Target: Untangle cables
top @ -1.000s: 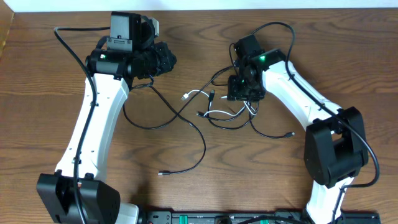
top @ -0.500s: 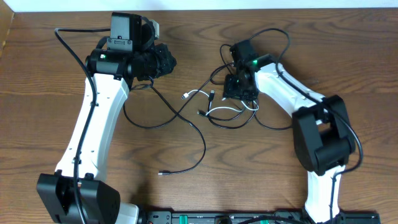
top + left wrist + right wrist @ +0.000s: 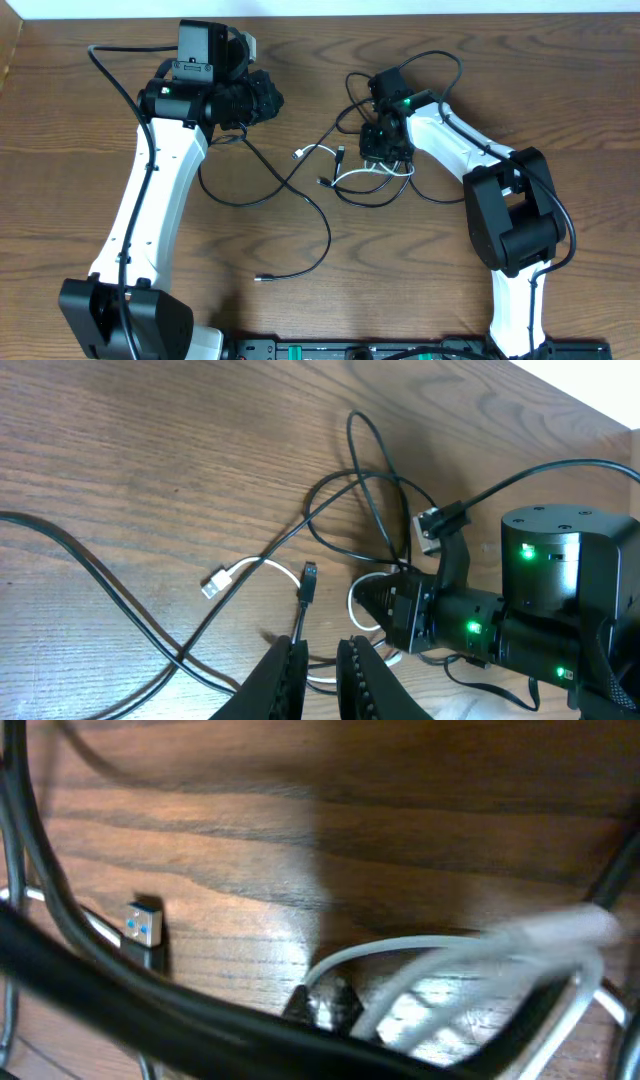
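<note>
Hovering at the bottom edge of the left wrist view, the left gripper (image 3: 320, 652) has its fingers drawn almost together with nothing between them. Just beyond lies a black plug (image 3: 308, 573), then the white cable (image 3: 245, 567), its flat USB end pointing toward the left of the frame. Farther back, the right gripper (image 3: 384, 147) sits low in the knot at the centre of the wooden table (image 3: 80, 150). Its own camera is too close and blurred to tell whether its fingers are clamped or spread.

The black cables (image 3: 329, 235) cross one another and the white one around that gripper. A straight pull from there would likely cinch the crossings or drag the whole tangle along. The right arm's own thicker wire arches close above and could snag a loop.

No brand or writing is legible. Only a blue-tongued USB plug (image 3: 146, 923) and green lights on the arms stand out.
</note>
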`<state>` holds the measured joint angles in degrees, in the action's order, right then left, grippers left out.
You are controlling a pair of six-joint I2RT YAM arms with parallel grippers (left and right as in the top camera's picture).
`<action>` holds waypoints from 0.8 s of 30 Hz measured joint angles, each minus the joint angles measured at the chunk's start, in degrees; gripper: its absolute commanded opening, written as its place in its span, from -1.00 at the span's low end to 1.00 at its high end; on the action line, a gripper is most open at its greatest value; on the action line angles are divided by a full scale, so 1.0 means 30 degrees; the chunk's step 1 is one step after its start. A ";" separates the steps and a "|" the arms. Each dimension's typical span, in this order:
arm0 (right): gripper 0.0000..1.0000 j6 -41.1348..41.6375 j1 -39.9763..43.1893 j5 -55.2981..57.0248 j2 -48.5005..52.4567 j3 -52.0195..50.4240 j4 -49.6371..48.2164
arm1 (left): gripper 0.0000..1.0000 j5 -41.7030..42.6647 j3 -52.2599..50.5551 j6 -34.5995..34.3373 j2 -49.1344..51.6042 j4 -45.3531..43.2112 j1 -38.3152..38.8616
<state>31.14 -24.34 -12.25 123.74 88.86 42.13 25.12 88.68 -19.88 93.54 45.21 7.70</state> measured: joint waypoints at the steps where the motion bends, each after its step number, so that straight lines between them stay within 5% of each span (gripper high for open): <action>1: -0.98 -0.0233 0.0007 -0.0175 0.0000 0.0000 0.0000 | -0.66 0.0000 0.0000 0.0000 0.0000 0.0000 0.0000; 8: -0.98 -0.4554 0.0466 -0.3708 -0.0925 0.0204 0.1974 | -0.66 0.0007 0.0000 0.0000 0.0000 0.0000 0.0000; 18: -0.98 -0.9129 0.3104 -1.0979 -0.9282 0.2375 0.3548 | -0.66 0.0007 0.0000 0.0000 0.0000 -0.0015 0.0007; 22: -0.98 -0.9078 0.4685 -1.3508 -1.0513 0.2397 0.3424 | -0.34 0.0000 0.0000 -0.0058 0.0007 -0.0248 0.0109; 24: -0.98 -0.8852 0.5268 -1.4666 -1.0462 0.2397 0.3417 | -0.01 -0.0007 -0.0007 -0.0087 0.0007 -0.0750 0.0379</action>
<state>4.58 -8.54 -56.25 92.36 96.05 52.38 25.10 88.66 -20.14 93.56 42.96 8.84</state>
